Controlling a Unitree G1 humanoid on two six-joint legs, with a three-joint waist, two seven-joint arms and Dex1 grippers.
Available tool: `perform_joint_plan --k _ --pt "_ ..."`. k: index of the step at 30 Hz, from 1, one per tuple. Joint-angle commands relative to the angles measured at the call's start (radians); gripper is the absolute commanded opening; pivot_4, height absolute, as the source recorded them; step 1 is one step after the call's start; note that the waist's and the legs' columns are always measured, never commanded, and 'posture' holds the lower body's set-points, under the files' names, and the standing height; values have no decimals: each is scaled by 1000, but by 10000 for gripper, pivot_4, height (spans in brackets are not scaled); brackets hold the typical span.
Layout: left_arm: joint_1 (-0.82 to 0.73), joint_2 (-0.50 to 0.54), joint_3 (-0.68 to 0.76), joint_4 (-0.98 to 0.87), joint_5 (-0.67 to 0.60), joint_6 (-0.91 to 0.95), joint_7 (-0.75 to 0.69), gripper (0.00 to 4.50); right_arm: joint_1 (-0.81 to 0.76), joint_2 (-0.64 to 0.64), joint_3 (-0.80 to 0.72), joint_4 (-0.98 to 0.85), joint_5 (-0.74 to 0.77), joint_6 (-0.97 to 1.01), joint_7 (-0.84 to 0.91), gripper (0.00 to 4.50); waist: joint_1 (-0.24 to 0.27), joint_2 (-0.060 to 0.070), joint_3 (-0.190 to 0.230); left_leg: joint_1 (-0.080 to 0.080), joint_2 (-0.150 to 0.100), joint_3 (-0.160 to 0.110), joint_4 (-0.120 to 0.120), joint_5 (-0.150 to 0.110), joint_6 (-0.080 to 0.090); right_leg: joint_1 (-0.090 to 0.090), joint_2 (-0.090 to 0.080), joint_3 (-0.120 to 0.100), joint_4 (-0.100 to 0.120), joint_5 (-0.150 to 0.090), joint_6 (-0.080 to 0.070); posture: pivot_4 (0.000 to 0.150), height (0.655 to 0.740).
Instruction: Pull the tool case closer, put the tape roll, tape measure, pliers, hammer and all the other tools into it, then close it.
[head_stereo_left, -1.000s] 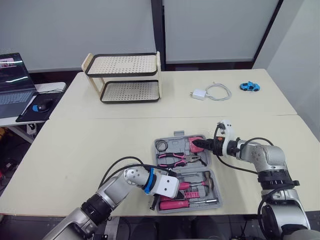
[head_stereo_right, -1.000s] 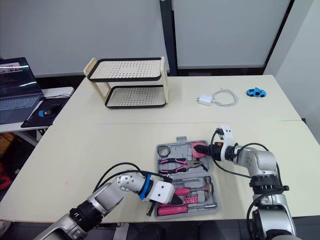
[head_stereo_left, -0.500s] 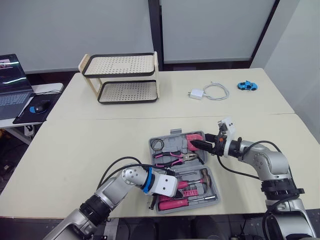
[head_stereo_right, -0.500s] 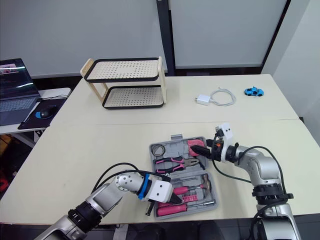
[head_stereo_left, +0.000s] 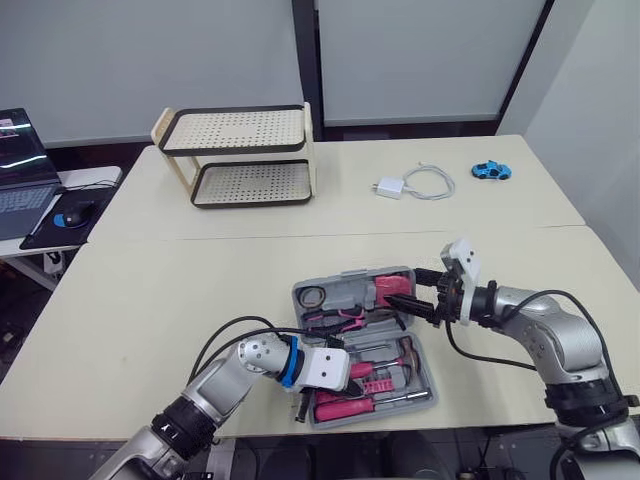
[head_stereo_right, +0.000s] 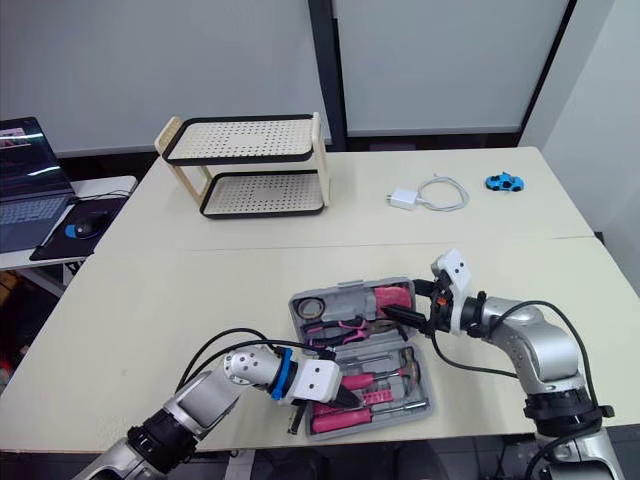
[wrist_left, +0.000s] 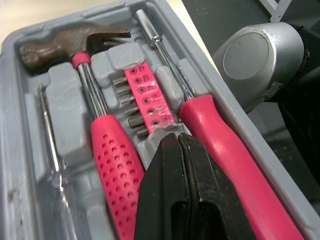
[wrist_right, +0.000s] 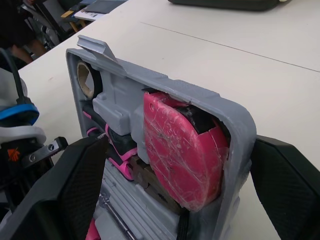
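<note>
The lid half of the tool case has been tilted up by the spread right pincer, the base being pinned by the left pincer, pressed together; closing is judged begun.

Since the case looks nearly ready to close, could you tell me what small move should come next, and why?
Probably lift the left gripper out of the tool case tray: its shut fingers rest between the hammer and screwdriver handles, while the right gripper straddles the raised lid, which would fold onto it.
</note>
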Motion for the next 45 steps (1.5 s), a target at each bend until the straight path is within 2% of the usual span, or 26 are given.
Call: perform_joint_plan --k 1,6,11,15,19,24,27,32,38,42,45 --pt "42 66 52 -15 -14 99 -11 0 28 -24 7 -89 15 -44 26 44611 0 0 0 0 0 0 0 0 0 0 0 0 0 0 0 1500 7400" --pt "93 124 126 -111 -109 178 -38 0 82 -56 4 -153 3 -93 18 44611 1 -1 4 -2 1 -1 -1 0 0 -2 -1 -1 0 -1 -1 1500 7400" --pt "205 265 229 -219 -200 233 -91 0 166 -113 -2 -242 -20 -164 23 44611 3 -5 11 -4 2 -1 -2 0 0 -4 -1 0 0 -1 -1 1500 7400" --pt "256 335 298 -199 -217 230 -98 0 284 -193 -13 -334 -67 -262 49 44611 15 -6 18 -5 2 0 -3 0 0 -5 -3 0 -1 -1 -1 1500 7400" --pt "267 351 323 -150 -203 216 -86 0 443 -317 -26 -397 -160 -393 108 44611 32 -7 21 -6 1 0 -3 0 0 -4 -3 -1 -2 -1 -1 1500 7400" --pt "256 336 338 -148 -207 244 -59 0 666 -489 -177 -484 -209 -395 179 44611 33 -10 24 -6 0 0 -2 0 0 -3 -4 -1 -3 -1 -1 1500 7400" --pt "259 335 346 -161 -213 264 -48 0 783 -530 -315 -535 -189 -357 230 44611 31 -10 24 -6 1 0 -2 0 0 -2 -3 -2 -3 -1 -1 1500 7400" --pt "267 334 355 -175 -212 283 -31 0 781 -509 -368 -562 -173 -298 194 44611 24 -12 25 -4 2 -1 -2 0 0 -1 -2 -2 -2 -1 -1 1500 7400" --pt "281 319 349 -217 -205 312 12 0 704 -534 -247 -538 -302 -267 109 44611 27 -13 26 -5 1 0 -2 0 0 -2 -3 -2 -3 -1 -1 1500 7400" --pt "274 285 340 -241 -196 342 60 0 628 -559 -122 -484 -404 -256 72 35903 28 -14 27 -5 1 0 -1 0 -1 -2 -4 -2 -3 -1 -1 1500 7400" --pt "261 253 321 -250 -183 356 89 0 557 -563 -21 -439 -461 -266 71 24571 27 -14 27 -5 1 0 -1 0 -1 -2 -4 -2 -3 -1 -1 1500 7400"
